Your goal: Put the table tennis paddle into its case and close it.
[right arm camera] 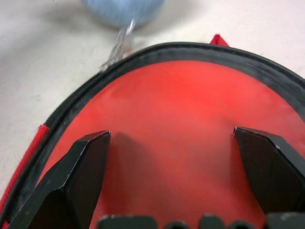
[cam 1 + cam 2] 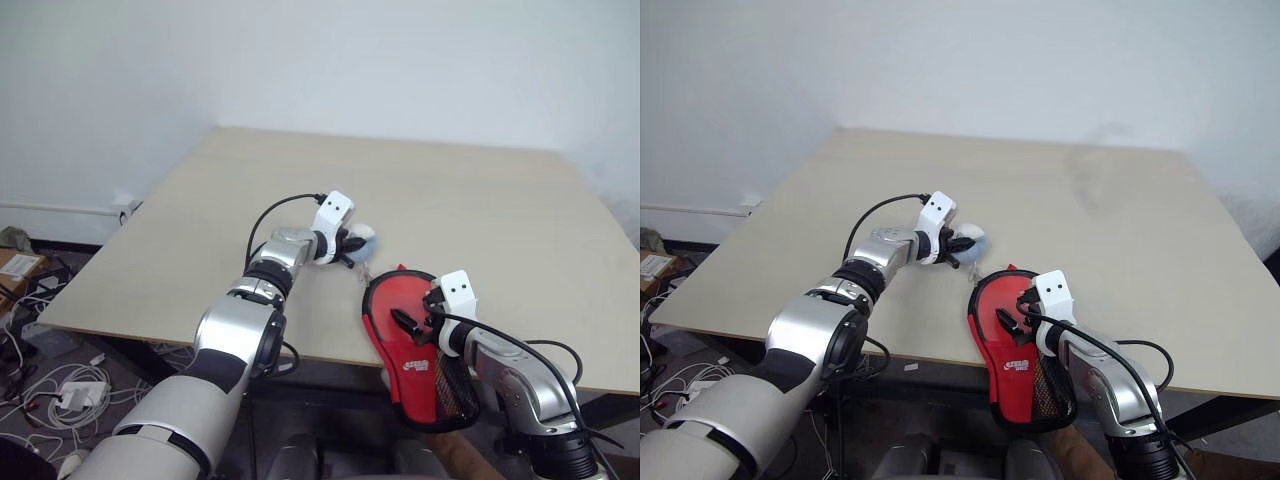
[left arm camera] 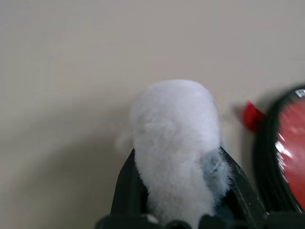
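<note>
Surface: pale wooden desk [image 2: 480,200] against a white wall; cables and a power strip [image 2: 75,395] lie on the floor past the desk's left edge.
Case: red case [image 2: 395,320] with black edging lies flat at the desk's near edge, right of centre; its narrow mesh end overhangs that edge.
Paddle: not separately distinguishable; the right wrist view shows a smooth red face inside the black zip rim.
Pom-pom: white-and-blue fluffy ball [image 3: 178,148] just beyond the case's round end, joined to the zip by a short metal chain [image 1: 116,47].
Left gripper [image 2: 352,247]: clenched, grasping the pom-pom between its fingers.
Right gripper [image 1: 183,157]: released, fingers spread wide over the red face of the case.
</note>
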Robot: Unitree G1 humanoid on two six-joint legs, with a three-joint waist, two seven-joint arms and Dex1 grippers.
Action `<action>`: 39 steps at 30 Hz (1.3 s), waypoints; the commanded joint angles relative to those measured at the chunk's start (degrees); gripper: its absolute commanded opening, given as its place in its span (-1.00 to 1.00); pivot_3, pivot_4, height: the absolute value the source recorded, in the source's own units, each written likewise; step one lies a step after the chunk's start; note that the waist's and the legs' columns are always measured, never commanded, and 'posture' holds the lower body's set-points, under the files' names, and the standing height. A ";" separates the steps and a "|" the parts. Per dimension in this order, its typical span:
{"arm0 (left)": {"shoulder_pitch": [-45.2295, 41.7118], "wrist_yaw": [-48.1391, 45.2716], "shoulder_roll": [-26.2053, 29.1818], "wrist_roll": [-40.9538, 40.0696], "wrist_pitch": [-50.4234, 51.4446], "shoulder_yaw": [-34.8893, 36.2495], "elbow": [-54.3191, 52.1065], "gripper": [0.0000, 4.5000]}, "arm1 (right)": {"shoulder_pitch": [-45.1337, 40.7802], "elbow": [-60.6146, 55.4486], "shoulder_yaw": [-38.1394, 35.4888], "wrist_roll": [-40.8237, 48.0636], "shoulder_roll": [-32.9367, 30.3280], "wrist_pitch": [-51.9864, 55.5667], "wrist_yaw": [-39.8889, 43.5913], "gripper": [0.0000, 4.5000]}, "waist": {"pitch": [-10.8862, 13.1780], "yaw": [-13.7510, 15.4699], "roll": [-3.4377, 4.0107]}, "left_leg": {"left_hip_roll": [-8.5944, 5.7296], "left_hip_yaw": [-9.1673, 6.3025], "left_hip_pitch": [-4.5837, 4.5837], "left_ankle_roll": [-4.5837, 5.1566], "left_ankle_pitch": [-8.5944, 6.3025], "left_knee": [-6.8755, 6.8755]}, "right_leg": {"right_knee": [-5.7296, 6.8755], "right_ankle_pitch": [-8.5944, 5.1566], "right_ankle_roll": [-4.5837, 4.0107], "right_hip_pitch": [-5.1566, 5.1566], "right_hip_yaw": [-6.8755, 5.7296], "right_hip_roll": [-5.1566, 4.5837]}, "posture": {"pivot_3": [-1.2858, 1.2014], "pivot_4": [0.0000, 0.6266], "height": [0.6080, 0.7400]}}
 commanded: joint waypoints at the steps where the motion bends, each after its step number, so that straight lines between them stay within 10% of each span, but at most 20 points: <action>1: -4.24 3.85 -2.56 -0.38 -2.88 1.98 -0.62 -0.78 | 2.20 1.90 0.94 -0.59 -0.64 2.77 0.08 1.00 | 0.00 0.23 -0.01 | -0.01 0.00 0.00 0.00 0.00 0.02 | -0.02 0.00 0.00 0.01 0.00 -0.01 | 0.03 -1.00 1.00; 13: -7.19 17.10 -14.14 4.38 -8.77 1.28 1.04 -0.79 | 2.42 0.54 -0.85 -1.86 -2.17 3.36 -0.90 1.00 | 0.02 0.47 -0.03 | -0.06 0.00 -0.01 -0.01 -0.01 0.03 | -0.06 0.01 0.01 0.04 0.01 -0.03 | 0.03 -1.00 1.00; 28: -2.45 -1.77 -17.35 3.91 -12.59 0.98 -0.29 -0.79 | 1.28 2.22 -2.72 -3.29 -2.37 1.19 -1.57 1.00 | 0.02 0.73 0.00 | -0.09 0.06 -0.05 -0.04 -0.01 -0.01 | -0.09 0.01 0.01 -0.02 0.03 -0.06 | 0.03 -1.00 1.00; 39: -1.62 -17.81 -12.56 -2.23 -8.16 4.55 -2.97 0.98 | 2.10 2.00 -4.88 -3.58 -2.10 -0.59 -2.07 1.00 | 0.02 0.50 0.01 | -0.08 0.04 -0.04 -0.03 -0.01 -0.01 | -0.09 0.01 0.01 -0.01 0.03 -0.06 | 0.03 -1.00 1.00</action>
